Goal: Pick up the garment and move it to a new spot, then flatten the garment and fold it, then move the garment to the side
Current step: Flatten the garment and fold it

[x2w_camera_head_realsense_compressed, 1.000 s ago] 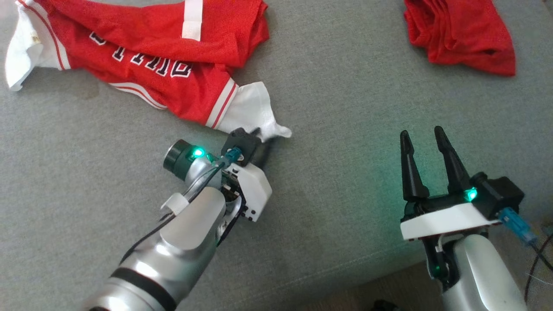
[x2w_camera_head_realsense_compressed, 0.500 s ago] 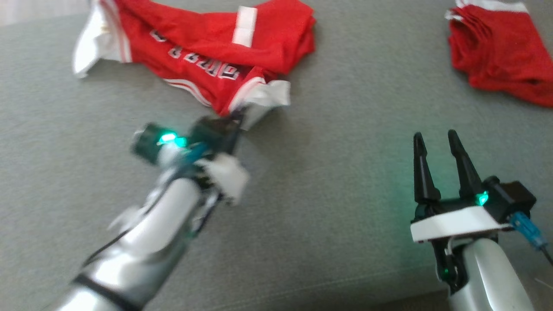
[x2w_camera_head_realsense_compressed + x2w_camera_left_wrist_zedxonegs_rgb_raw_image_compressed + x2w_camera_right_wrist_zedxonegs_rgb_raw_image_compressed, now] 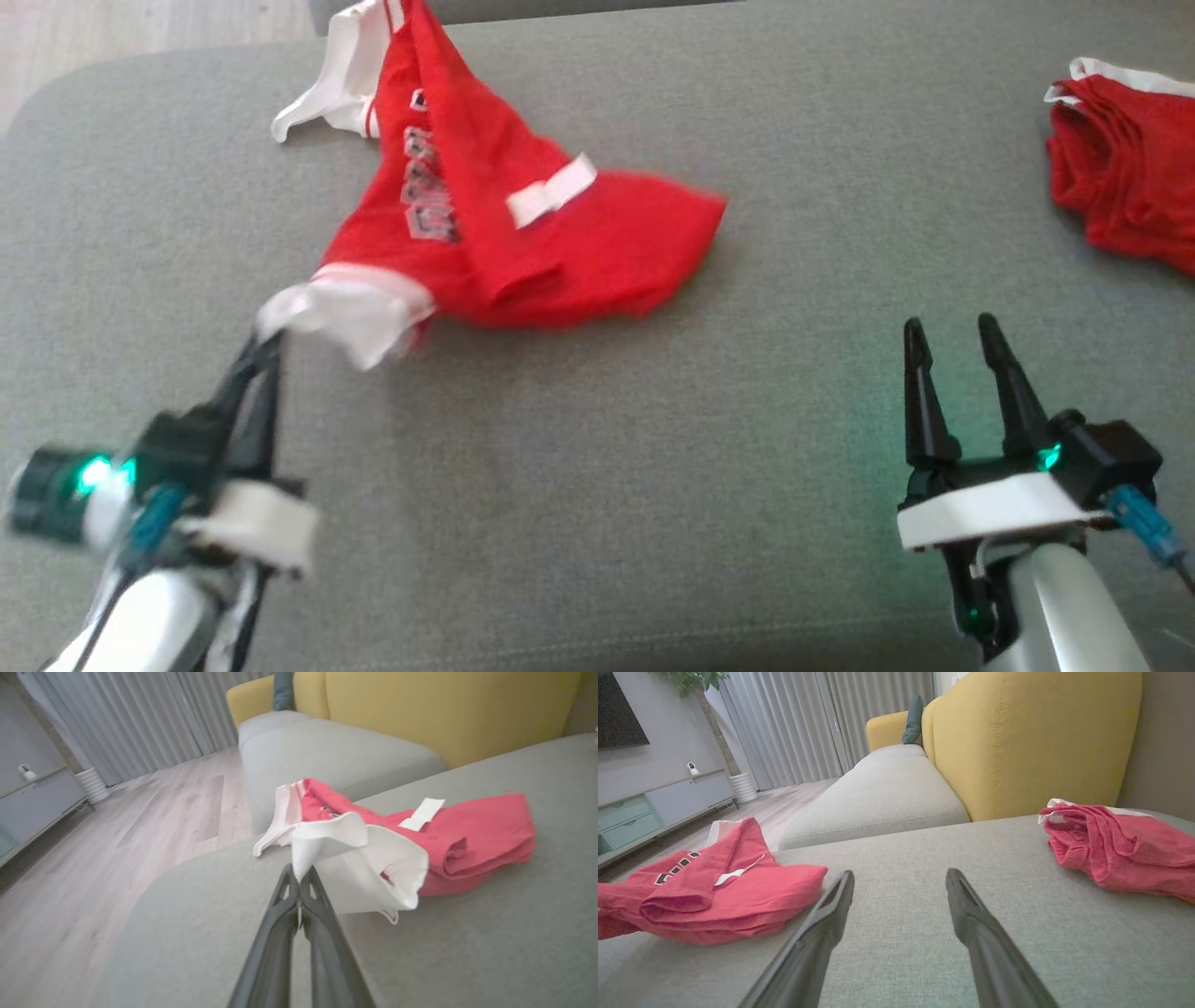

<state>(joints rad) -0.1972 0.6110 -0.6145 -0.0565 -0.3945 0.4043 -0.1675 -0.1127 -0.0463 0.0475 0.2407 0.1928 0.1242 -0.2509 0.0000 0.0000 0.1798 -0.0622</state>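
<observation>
The garment (image 3: pixel 523 233) is a red jersey with white sleeves and lettering, crumpled on the grey cushion (image 3: pixel 597 467). In the head view my left gripper (image 3: pixel 266 343) sits at the lower left, shut on the white sleeve end, which is stretched toward it. The left wrist view shows the closed tips (image 3: pixel 299 873) pinching the white sleeve of the garment (image 3: pixel 467 830). My right gripper (image 3: pixel 952 336) hovers open at the lower right, well clear of the jersey. In the right wrist view the garment (image 3: pixel 714 891) lies left of the open gripper (image 3: pixel 899 879).
A second red garment (image 3: pixel 1120 187) lies bunched at the far right, also the red garment (image 3: pixel 1115 849) in the right wrist view. A yellow sofa back (image 3: pixel 1017 742) and a second grey seat (image 3: pixel 327 751) stand beyond. Wooden floor (image 3: pixel 93 858) drops off past the cushion's left edge.
My left gripper has closed on the white sleeve and pulled it back toward the lower left, dragging the jersey along. The head camera has also shifted. The right gripper stays open.
</observation>
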